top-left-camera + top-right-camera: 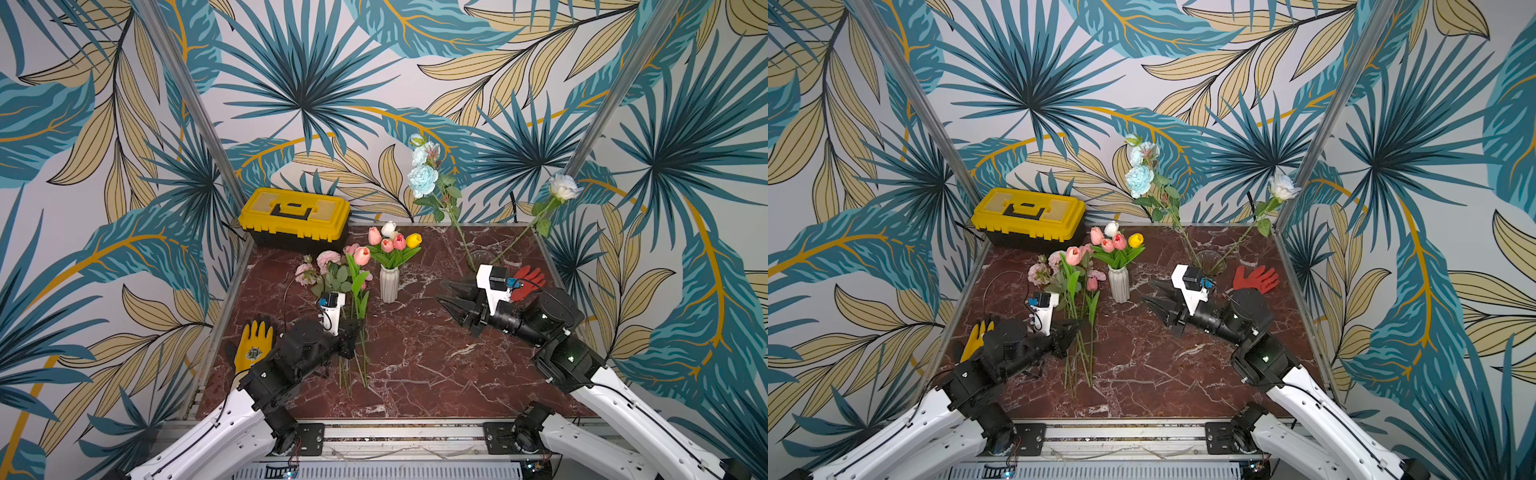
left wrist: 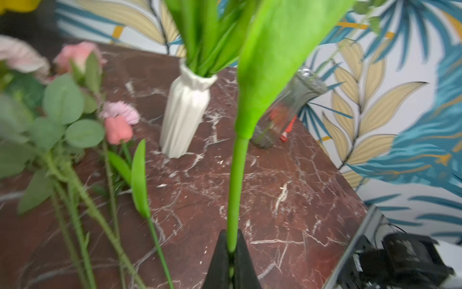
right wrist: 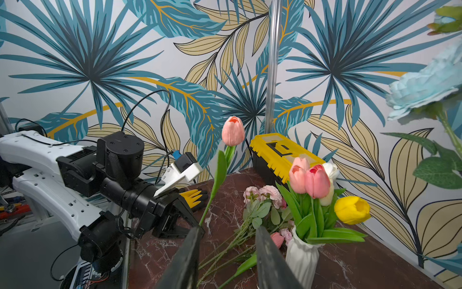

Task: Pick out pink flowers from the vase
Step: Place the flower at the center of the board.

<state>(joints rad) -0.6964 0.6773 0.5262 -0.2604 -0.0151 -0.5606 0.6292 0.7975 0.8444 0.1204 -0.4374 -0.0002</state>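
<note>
A white ribbed vase [image 1: 389, 282] [image 1: 1119, 284] stands mid-table holding pink tulips [image 1: 387, 244], a white one and a yellow one. My left gripper [image 1: 354, 329] [image 2: 231, 234] is shut on the green stem of a pink tulip [image 1: 361, 255] [image 3: 233, 131], which stands upright left of the vase. More pink flowers [image 1: 326, 264] [image 2: 117, 127] lie on the table beside it, stems toward the front. My right gripper [image 1: 439, 291] [image 3: 229, 229] hangs open and empty to the right of the vase, pointing at it.
A glass vase [image 1: 482, 257] with pale blue and white roses stands back right, close behind the right wrist. A yellow toolbox [image 1: 295, 214] sits back left. A yellow glove [image 1: 253, 340] lies at the left edge and a red glove [image 1: 528, 280] at the right.
</note>
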